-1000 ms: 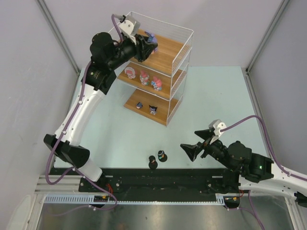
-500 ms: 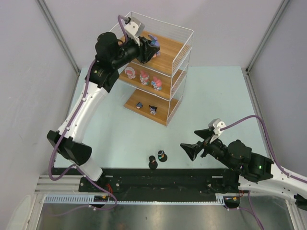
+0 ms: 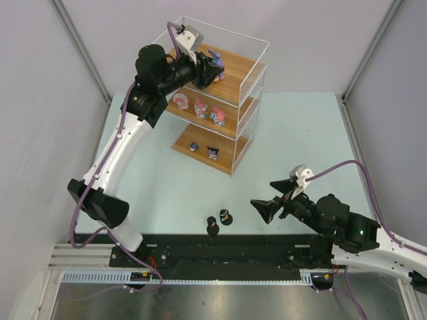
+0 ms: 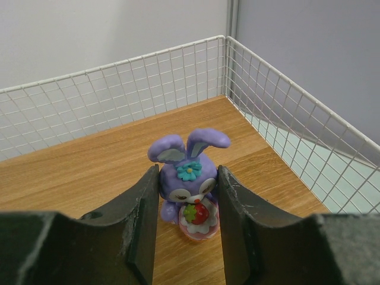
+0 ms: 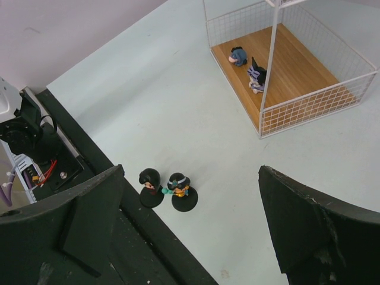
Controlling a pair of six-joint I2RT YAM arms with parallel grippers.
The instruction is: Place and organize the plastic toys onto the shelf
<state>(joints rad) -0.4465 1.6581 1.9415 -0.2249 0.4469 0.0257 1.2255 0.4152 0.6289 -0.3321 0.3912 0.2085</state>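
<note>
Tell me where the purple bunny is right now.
The purple bunny is in the top tier of the shelf, upper middle of the top view, held in the left gripper.

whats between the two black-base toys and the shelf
Nothing: only bare table runs from the black-base toys to the shelf. It is clearest in the right wrist view, and the top view shows it too.

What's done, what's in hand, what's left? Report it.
Done: three pink-and-white toys on the middle board, two darker toys on the bottom board. In hand: left gripper shut on the purple bunny at the top board. Left: two dark-haired figures on the table, by the open right gripper.
</note>
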